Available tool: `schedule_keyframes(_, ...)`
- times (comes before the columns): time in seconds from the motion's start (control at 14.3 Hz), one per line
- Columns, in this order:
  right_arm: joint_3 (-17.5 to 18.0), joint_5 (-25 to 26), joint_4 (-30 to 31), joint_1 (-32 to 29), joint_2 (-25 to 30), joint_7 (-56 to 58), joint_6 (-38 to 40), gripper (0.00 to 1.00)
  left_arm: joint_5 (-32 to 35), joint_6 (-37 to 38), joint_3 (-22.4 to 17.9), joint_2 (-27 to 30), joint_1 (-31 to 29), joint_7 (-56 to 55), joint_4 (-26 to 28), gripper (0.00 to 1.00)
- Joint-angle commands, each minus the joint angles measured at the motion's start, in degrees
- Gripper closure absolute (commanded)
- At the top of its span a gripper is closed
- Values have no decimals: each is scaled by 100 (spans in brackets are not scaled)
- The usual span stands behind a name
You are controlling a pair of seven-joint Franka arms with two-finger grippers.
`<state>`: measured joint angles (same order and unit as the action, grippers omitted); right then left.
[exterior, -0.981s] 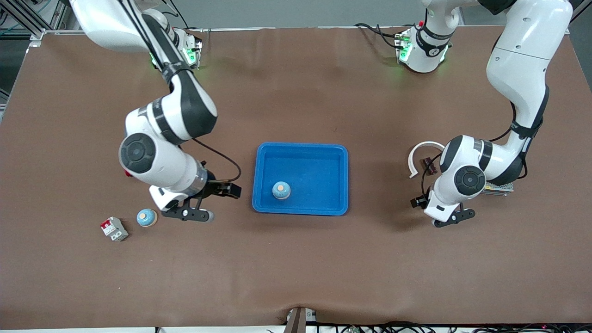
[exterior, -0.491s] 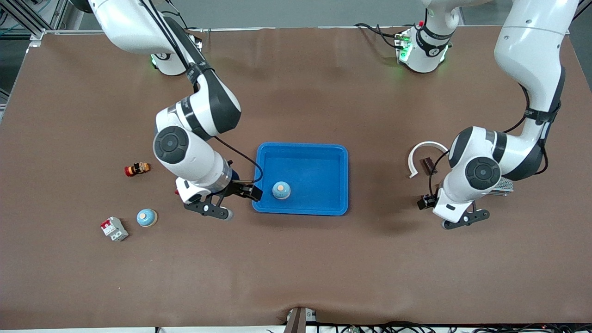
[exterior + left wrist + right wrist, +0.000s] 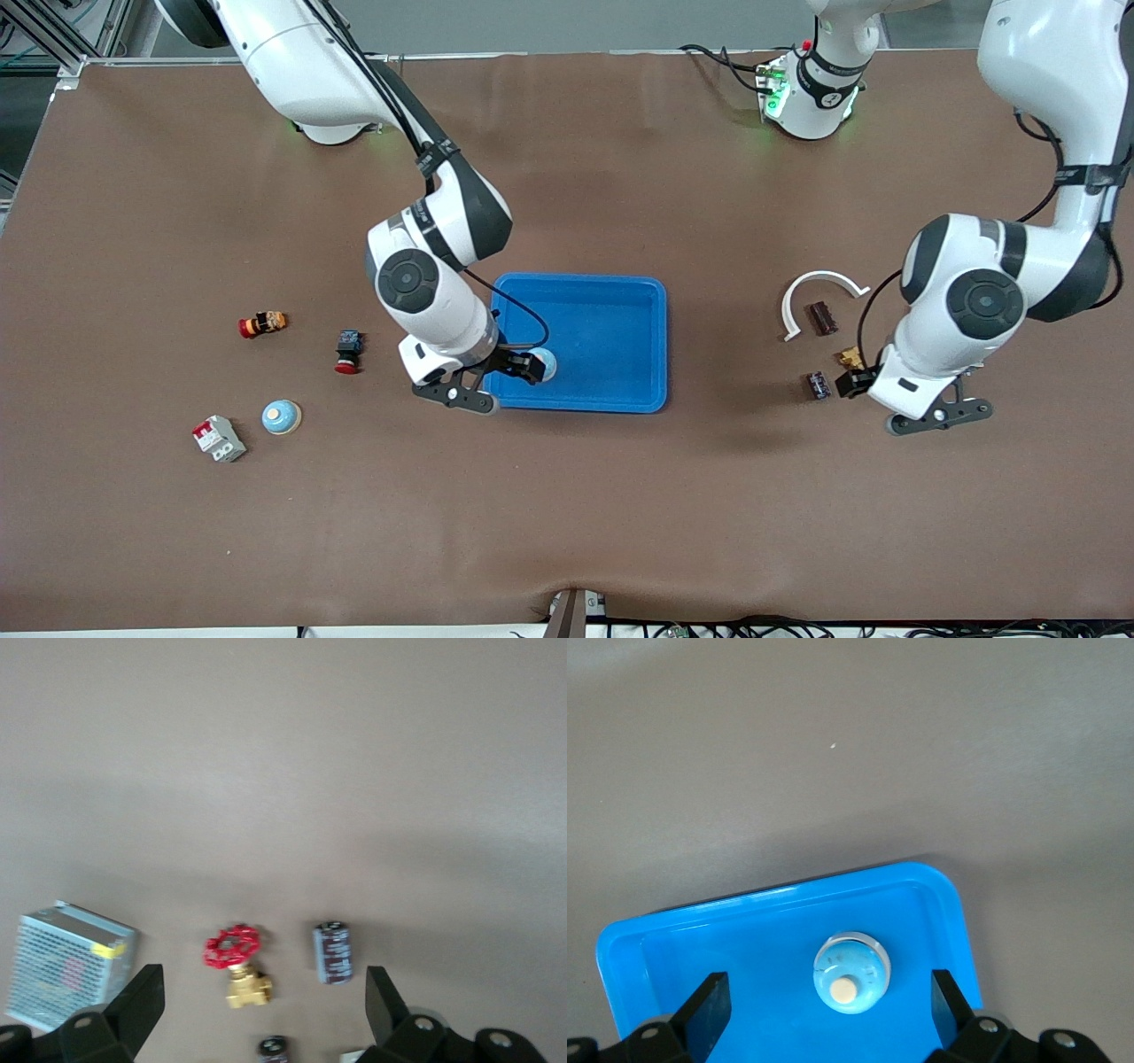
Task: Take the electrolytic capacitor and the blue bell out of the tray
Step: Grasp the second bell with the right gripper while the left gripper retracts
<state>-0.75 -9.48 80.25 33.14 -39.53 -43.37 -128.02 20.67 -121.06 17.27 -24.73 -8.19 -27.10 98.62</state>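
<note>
Nearest the front camera, toward the right arm's end of the bench [image 3: 567,514] (a matte brown sheet with faint creases), sits a boxy grey breaker [image 3: 219,439] with a red face. Just beside it is a domed blue bell [image 3: 282,416] with a pale button on top.

A little farther from the camera, the right hand [image 3: 496,386] hangs over the near corner of the blue tray [image 3: 638,403], its black fingers spread wide and holding nothing. The tray is smooth glossy plastic with rounded corners. A second bell [image 3: 850,974] rests inside it, directly between the spread fingers in the right wrist view.

The left hand [image 3: 904,406] is also released and empty, over bare bench toward the left arm's end. Beside it lies a dark cylindrical capacitor [image 3: 817,385], next to a brass valve [image 3: 236,962] with a red handwheel. A perforated metal box [image 3: 67,964] lies near them.

Farther off lie another capacitor [image 3: 820,318], a white plastic arc [image 3: 819,285] curving around it, a red-capped button [image 3: 347,352] and an orange-and-red cylinder [image 3: 262,324].
</note>
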Motion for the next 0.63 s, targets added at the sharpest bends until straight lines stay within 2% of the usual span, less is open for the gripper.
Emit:
schedule_keyframes(0.0, -74, 358, -44, 175, -125, -242, -65, 0, -281, 415, 49, 214, -95, 293, -176, 0)
schedule_keyframes(0.56, -65, 605, -18, 465, -634, -233, -373, 0, -827, 1970, 58, 311, -95, 856, -1353, 0)
